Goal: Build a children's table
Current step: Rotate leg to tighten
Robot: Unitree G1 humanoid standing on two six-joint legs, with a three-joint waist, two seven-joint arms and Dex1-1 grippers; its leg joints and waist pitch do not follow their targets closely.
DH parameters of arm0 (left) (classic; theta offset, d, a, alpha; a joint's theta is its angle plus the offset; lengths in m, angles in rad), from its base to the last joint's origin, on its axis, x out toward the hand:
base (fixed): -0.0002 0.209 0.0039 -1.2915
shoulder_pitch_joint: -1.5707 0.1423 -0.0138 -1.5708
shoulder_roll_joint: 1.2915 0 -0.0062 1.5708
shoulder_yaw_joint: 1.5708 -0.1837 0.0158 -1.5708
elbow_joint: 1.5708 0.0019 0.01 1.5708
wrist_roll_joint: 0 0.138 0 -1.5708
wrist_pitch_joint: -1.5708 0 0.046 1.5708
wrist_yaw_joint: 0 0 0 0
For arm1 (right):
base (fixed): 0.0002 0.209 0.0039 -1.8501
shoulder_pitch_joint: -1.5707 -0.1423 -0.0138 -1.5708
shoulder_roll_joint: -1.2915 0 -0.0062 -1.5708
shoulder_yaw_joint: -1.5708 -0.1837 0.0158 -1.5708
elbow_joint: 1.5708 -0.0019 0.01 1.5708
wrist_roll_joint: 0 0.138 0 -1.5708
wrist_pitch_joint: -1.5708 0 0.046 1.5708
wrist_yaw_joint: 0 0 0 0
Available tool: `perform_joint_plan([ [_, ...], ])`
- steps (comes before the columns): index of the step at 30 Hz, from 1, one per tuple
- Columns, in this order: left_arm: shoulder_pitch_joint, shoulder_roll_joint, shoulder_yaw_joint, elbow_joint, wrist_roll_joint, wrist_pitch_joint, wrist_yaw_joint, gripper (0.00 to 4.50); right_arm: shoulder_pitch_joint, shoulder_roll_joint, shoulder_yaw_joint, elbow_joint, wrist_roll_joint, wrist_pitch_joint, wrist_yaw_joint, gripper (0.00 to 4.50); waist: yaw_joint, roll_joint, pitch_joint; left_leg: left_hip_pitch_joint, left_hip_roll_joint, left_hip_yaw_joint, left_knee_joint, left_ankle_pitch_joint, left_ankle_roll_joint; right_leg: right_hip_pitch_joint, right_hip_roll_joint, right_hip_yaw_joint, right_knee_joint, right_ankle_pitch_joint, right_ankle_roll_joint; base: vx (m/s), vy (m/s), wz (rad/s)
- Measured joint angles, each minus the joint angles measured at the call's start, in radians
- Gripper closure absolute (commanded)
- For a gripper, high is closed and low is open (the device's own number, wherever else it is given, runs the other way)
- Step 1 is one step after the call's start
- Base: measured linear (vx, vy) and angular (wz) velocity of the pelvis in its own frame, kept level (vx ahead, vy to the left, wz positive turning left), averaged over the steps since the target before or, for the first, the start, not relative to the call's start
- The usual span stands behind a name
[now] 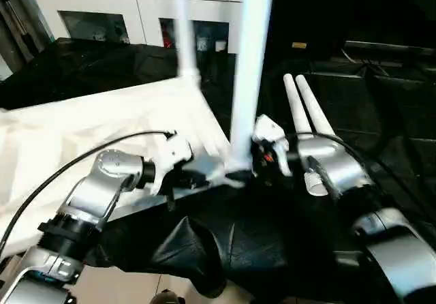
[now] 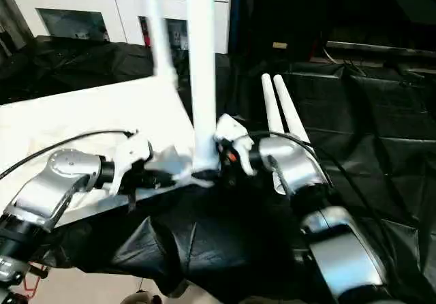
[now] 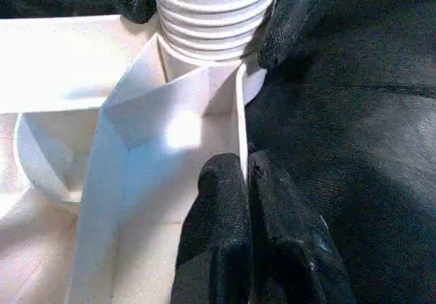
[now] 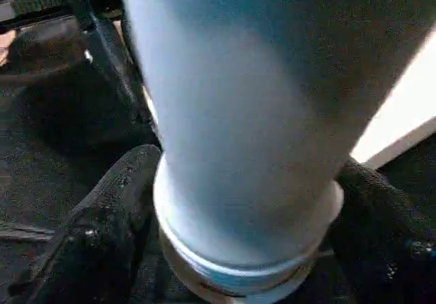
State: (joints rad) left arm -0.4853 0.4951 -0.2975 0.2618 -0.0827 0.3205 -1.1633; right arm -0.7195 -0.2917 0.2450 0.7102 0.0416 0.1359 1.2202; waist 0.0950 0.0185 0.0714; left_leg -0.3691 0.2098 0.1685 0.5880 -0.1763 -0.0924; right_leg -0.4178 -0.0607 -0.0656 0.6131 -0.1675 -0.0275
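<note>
— Where was the tabletop?

— Underside up on the black sheet, white ribs showing. Two legs stood upright in its sockets: the near leg at the corner closest to the robot, the far leg at the corner behind it. Two spare legs lay side by side on the sheet, to the right of the tabletop and just past the right forearm.

— And the left gripper?

— Pinched shut on the tabletop's thin edge wall, one finger either side, just beside the near leg's threaded base.

— The right gripper?

— Spread wide around the foot of the near leg — a black finger on each side of the tube. Whether the fingers pressed the tube or only flanked it, I couldn't tell.

— Anything behind?

— A white cabinet with glass doors, beyond the sheet.
</note>
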Motion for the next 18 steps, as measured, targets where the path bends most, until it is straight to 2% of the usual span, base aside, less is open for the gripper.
perform_joint_plan([
  [4, 0.001, 0.009, -0.008, 0.0, 0.005, -0.021, -0.031, 4.5, 0.02, -0.005, 0.0, -0.041, 0.012, 0.032, 0.025, 0.75, -0.001, 0.001, -0.001, 0.0, 0.0, 0.0, 0.001, 0.0, 0.0, 0.0, 0.0, 0.0, 0.0, 0.0, 0.0, 0.0, 0.0, 0.0],
  [5, 0.001, 0.01, -0.01, 0.0, 0.007, -0.025, -0.038, 4.5, 0.028, -0.007, 0.002, -0.06, 0.022, 0.052, 0.034, 1.01, 0.0, 0.001, -0.001, 0.0, 0.0, 0.0, 0.001, 0.0, 0.0, 0.001, 0.0, 0.0, 0.0, 0.0, 0.0, 0.0, 0.0, 0.0],
  [8, 0.002, 0.016, -0.019, 0.004, 0.007, -0.037, -0.057, 4.5, 0.053, -0.014, 0.003, -0.097, 0.031, 0.078, 0.055, 1.13, 0.001, 0.002, -0.001, 0.0, 0.0, 0.0, 0.002, 0.0, 0.0, 0.001, 0.0, 0.0, 0.0, 0.0, 0.0, 0.0, 0.0, 0.0],
  [12, 0.002, 0.022, -0.024, 0.013, 0.007, -0.056, -0.067, 4.5, 0.059, -0.014, 0.011, -0.112, 0.031, 0.092, 0.063, 1.57, 0.0, 0.002, -0.001, 0.0, 0.0, 0.0, 0.003, 0.0, 0.0, 0.001, 0.0, 0.0, 0.001, 0.0, 0.0, 0.0, 0.0, 0.0],
  [18, 0.002, 0.021, -0.024, 0.02, 0.007, -0.062, -0.072, 4.5, 0.074, -0.01, 0.006, -0.136, 0.033, 0.115, 0.055, 1.66, 0.002, 0.003, -0.002, 0.001, 0.0, -0.001, 0.003, 0.0, 0.0, 0.002, 0.0, 0.0, 0.001, 0.0, 0.0, 0.0, 0.0, 0.0],
])
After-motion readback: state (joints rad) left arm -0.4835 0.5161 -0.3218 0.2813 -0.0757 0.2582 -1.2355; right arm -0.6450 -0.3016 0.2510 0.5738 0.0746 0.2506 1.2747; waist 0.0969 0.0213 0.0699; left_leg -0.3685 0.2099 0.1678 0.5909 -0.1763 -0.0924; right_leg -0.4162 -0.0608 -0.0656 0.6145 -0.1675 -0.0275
